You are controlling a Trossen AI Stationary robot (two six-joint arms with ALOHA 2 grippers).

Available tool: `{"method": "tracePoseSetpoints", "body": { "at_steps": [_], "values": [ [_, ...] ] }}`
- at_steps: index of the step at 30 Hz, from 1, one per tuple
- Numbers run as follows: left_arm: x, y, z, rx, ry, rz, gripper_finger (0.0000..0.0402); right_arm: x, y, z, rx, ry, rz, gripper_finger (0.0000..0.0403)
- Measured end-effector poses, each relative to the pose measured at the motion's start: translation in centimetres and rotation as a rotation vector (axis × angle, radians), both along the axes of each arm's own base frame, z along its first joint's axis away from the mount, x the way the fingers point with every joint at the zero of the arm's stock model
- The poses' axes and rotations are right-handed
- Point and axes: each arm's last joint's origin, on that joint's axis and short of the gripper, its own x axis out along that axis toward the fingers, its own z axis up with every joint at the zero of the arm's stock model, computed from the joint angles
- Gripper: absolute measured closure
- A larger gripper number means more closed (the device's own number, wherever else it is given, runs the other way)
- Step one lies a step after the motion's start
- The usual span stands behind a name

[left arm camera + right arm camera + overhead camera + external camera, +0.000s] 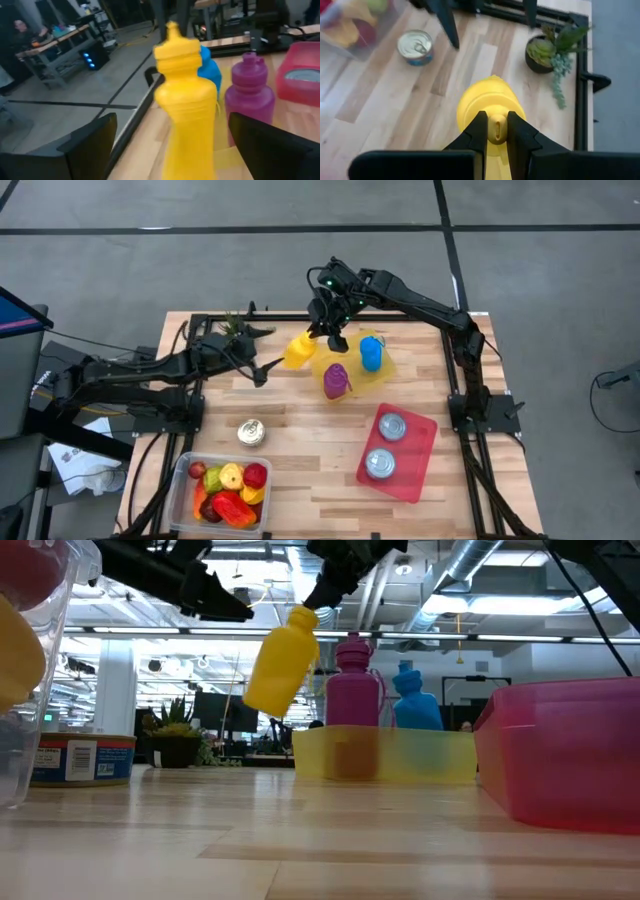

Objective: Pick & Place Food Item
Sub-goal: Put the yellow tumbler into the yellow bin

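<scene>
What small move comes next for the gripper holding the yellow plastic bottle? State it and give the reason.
Probably carry it sideways over the yellow tray and lower it. The right gripper is shut on the yellow plastic bottle by its cap, hanging tilted above the table beside the tray, where the purple bottle and blue bottle stand. The left gripper is open, apart from it.

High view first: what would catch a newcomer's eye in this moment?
The yellow bottle hangs tilted above the table, pinched at its cap by the right gripper, beside the yellow tray holding a purple bottle and a blue bottle. The left gripper stands open just beside it. Near the front, a clear bin holds colourful toy food.
</scene>
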Motion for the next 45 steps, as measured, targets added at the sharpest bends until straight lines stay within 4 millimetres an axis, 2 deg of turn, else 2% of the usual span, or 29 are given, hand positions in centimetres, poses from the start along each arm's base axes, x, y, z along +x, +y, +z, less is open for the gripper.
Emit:
{"method": "tracePoseSetpoints", "body": {
  "at_steps": [13,22,32,45],
  "values": [
    [-2.2,-0.5,1.3,0.0,-0.04,0.038,0.0033,-0.4,-0.3,-0.4,-0.086,0.089,-0.079,0.037],
    [-2.2,-0.5,1.3,-0.005,-0.047,0.041,0.0033,-0.9,-0.3,-0.4,-0.121,0.143,-0.114,0.037],
    [-2.2,-0.5,1.3,-0.007,-0.048,0.041,0.0032,-2.4,0.3,1.9,-0.112,0.18,-0.136,0.037],
    [-2.2,-0.5,1.3,-0.013,-0.051,0.043,0.0032,-3.1,0.6,1.7,-0.053,0.248,-0.126,0.037]
  ]
}}
